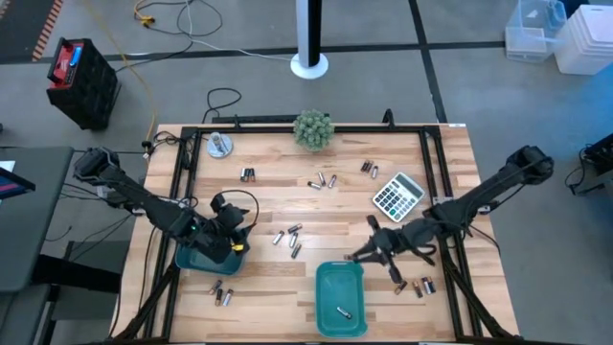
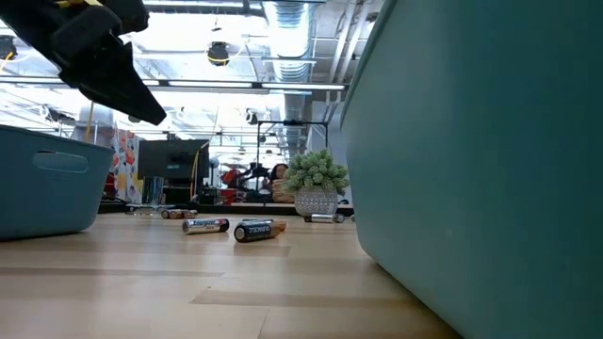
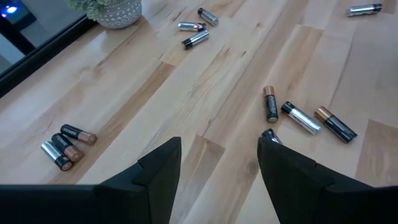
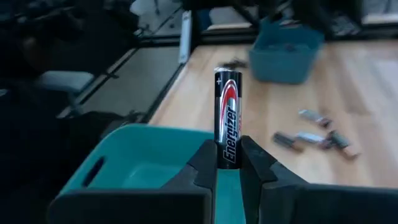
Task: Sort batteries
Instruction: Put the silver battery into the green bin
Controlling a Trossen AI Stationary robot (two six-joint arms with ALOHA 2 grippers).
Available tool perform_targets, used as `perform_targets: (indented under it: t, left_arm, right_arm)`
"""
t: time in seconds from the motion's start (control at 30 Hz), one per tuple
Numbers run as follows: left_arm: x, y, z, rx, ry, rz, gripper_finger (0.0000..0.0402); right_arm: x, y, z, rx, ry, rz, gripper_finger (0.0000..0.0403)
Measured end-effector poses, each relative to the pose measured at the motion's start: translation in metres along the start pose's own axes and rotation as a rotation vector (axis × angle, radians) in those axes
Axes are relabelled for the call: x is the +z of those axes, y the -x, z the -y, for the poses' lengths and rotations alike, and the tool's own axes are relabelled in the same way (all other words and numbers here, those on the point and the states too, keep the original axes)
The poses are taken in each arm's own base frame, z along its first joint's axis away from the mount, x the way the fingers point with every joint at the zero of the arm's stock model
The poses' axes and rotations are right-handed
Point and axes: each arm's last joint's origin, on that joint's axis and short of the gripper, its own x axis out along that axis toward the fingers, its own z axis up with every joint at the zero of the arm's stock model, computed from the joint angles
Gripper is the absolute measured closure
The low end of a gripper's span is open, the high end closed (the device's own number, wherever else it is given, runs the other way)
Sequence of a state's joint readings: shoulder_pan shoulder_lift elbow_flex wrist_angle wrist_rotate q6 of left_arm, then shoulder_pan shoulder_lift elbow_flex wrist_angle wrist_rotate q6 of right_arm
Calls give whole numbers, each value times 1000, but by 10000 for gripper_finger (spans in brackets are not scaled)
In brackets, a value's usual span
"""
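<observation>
Batteries lie scattered in small groups on the wooden table [image 1: 287, 238] [image 1: 323, 180] [image 1: 222, 293] [image 1: 421, 286]; one lies in the right teal tray [image 1: 341, 299]. My left gripper [image 3: 217, 155] is open and empty, hovering by the left teal tray [image 1: 203, 257], and shows dark in the low view [image 2: 94, 47]. My right gripper [image 4: 227, 163] is shut on a black-and-silver battery [image 4: 226, 106], just past the far rim of the right tray [image 4: 134, 163]. My right gripper pinches the battery by its lower end [image 4: 227, 149] between the two fingers. The rest of the cell sticks out beyond the fingertips, in line with them. The fingers come from the table's right, slanting down. The battery is lifted clear, over the tray's rim.
A grey calculator [image 1: 397, 195] lies right of centre. A small potted plant [image 1: 313, 128] and a silvery round object [image 1: 220, 145] stand near the far edge. A black frame [image 1: 436, 182] borders the table. Bare wood lies between the two trays.
</observation>
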State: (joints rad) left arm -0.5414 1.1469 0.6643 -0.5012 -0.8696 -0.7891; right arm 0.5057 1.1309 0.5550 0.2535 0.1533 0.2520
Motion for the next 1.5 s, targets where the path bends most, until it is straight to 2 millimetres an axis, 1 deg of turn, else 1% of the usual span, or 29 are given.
perform_targets:
  t: [0.17, 0.27, 0.37, 0.57, 0.67, 0.73, 0.87, 1.03, 1.17, 1.3, 1.4, 1.5]
  left_arm:
    - [2, -3, -2, 17, 14, 0, 196]
    - [3, -5, -3, 23, 21, 0, 196]
    - [3, -5, -3, 23, 24, 1, 196]
    - [4, -5, -2, -2, 49, -8, 196]
    - [4, -5, -1, -20, 53, -16, 196]
    - [4, -5, -1, -19, 54, -19, 196]
    - [8, -12, -6, 13, 112, -24, 196]
    - [16, -27, -20, 83, 199, -41, 207]
    - [24, -41, -36, 146, 224, -66, 220]
    - [30, -56, -55, 170, 245, -127, 227]
    - [34, -64, -67, 170, 235, -160, 228]
    - [40, -70, -74, 123, 220, -165, 228]
  right_arm:
    - [-6, -7, -16, 67, -39, 10, 351]
    - [-14, -15, -19, 64, -68, -27, 337]
    - [-18, -27, -20, 44, -89, -68, 308]
    - [-25, -48, -24, 7, -68, -166, 228]
    - [-28, -52, -23, -5, -31, -200, 198]
    - [-26, -53, -21, -8, -15, -192, 188]
    - [-17, -49, -15, -20, 34, -158, 183]
    - [2, -36, -7, -102, 154, -59, 187]
    - [19, -23, 4, -200, 243, 11, 188]
    - [34, -10, 17, -268, 297, 67, 188]
    - [41, -2, 28, -313, 323, 92, 188]
    - [39, 7, 42, -367, 321, 103, 188]
